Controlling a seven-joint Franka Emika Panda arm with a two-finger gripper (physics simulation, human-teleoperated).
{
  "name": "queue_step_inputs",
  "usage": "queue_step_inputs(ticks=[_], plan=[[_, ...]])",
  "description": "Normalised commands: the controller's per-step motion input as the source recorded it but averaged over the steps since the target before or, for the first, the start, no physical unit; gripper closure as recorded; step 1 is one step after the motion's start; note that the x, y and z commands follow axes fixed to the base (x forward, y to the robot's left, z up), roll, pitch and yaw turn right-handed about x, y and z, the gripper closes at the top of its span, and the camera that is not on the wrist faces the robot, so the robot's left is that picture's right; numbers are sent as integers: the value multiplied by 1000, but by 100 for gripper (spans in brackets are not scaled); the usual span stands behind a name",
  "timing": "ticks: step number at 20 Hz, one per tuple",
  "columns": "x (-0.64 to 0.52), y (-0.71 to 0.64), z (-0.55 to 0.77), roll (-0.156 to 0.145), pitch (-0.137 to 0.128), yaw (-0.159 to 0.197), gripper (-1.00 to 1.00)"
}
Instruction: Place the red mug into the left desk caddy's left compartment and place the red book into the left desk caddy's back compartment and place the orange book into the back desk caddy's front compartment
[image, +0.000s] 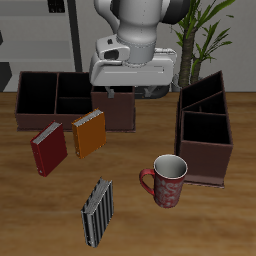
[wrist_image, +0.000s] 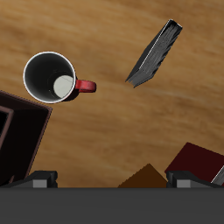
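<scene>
Nearest the table's front edge, the black-and-grey striped book (image: 97, 211) stands upright on the wooden table (image: 220, 225), angled, with bare wood all around it. Just behind it and to one side stands the red mug (image: 170, 180), upright, its white inside showing and its loop handle turned toward the striped book; the wrist view looks straight down into the same mug (wrist_image: 50, 77), with the striped book (wrist_image: 155, 54) well apart from it. Farther back, the red book (image: 48, 148) and the orange book (image: 89, 133) stand upright side by side on the wood, near each other but not touching, both tilted the same way; the wrist view catches only an edge of each, the red book (wrist_image: 203, 161) and the orange book (wrist_image: 147, 178). Behind the mug sits the left desk caddy (image: 205, 130), seen end-on, its compartments dark and nothing visible in them. Across the back, behind the two books, stands the back desk caddy (image: 70, 98), broadside, its cells likewise showing nothing inside. Above that caddy's end hangs the gripper (image: 125, 92), clear of the table and holding nothing that I can see; its fingertips are far apart in the wrist view, so the claw is spread.
</scene>
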Motion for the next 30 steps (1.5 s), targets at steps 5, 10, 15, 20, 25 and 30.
queue_step_inputs(ticks=[5, 10, 15, 20, 25, 30], plan=[[469, 94, 2, 50, -6, 32, -100], [329, 93, -71, 12, -17, 31, -100], [321, 215, -189, 36, -31, 90, -100], [206, 171, -202, 5, -4, 52, -100], [202, 160, -270, 10, 17, 81, -100], [158, 102, -268, 3, -8, 94, -100]])
